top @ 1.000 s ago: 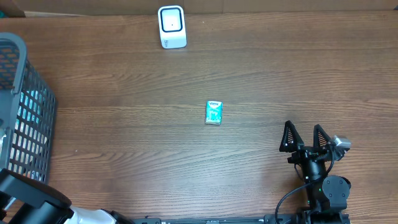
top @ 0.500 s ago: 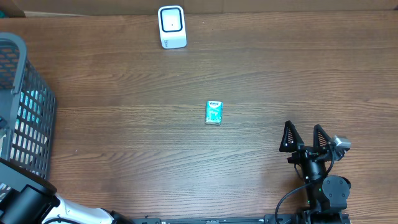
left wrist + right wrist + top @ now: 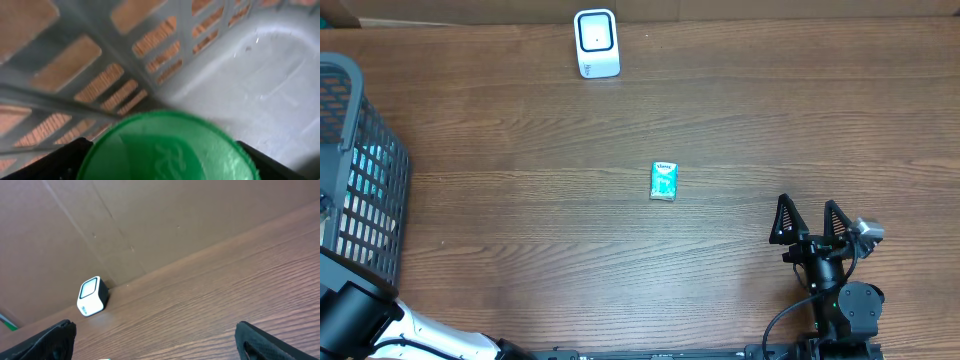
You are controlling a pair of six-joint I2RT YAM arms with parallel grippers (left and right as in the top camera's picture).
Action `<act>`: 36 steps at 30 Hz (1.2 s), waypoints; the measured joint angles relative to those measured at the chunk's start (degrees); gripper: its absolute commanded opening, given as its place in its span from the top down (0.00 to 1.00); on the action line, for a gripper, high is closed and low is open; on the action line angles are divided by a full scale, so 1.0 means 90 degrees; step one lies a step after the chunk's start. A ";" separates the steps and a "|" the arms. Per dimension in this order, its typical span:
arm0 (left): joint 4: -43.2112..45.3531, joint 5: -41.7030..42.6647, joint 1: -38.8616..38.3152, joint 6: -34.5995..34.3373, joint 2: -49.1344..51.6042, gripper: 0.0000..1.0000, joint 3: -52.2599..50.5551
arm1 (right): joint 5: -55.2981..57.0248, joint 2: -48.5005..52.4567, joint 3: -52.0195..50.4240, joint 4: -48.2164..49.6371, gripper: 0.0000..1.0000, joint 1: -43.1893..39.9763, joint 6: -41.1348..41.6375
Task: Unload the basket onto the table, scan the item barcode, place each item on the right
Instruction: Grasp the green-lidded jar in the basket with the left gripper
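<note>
Well left of right hand (image 3: 807,202), teal packet (image 3: 663,181)

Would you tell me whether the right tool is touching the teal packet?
Apart. The overhead view shows a stretch of bare table between the open right tool and the teal packet.
</note>
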 measured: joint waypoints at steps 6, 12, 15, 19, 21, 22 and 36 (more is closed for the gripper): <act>0.0102 0.0214 0.0000 0.0034 0.0002 0.37 0.0000 | 0.0000 0.0000 0.0000 -0.0005 0.00 0.0000 0.0000; 0.0141 0.0726 0.0000 0.0041 0.0000 0.47 0.0000 | 0.0002 0.0000 0.0000 -0.0007 0.00 0.0000 0.0000; 0.0134 0.0952 -0.0012 -0.0029 -0.0022 0.44 0.0000 | 0.0000 0.0000 0.0000 -0.0007 0.00 0.0000 -0.0002; 0.0063 0.1047 -0.0148 -0.0248 -0.0238 0.46 -0.0002 | 0.0000 0.0000 0.0000 -0.0005 0.00 0.0000 0.0000; 0.0012 0.1093 -0.0277 -0.0476 -0.0580 0.45 0.0000 | 0.0000 0.0000 0.0000 -0.0005 0.00 0.0000 -0.0002; 0.0000 0.1110 -0.0335 -0.0590 -0.0782 0.45 0.0000 | 0.0002 0.0000 0.0000 -0.0010 0.00 0.0000 0.0000; -0.1151 0.1268 -0.2960 -0.1610 -0.5122 0.45 0.0223 | 0.0000 0.0000 0.0000 -0.0005 0.00 0.0000 -0.0002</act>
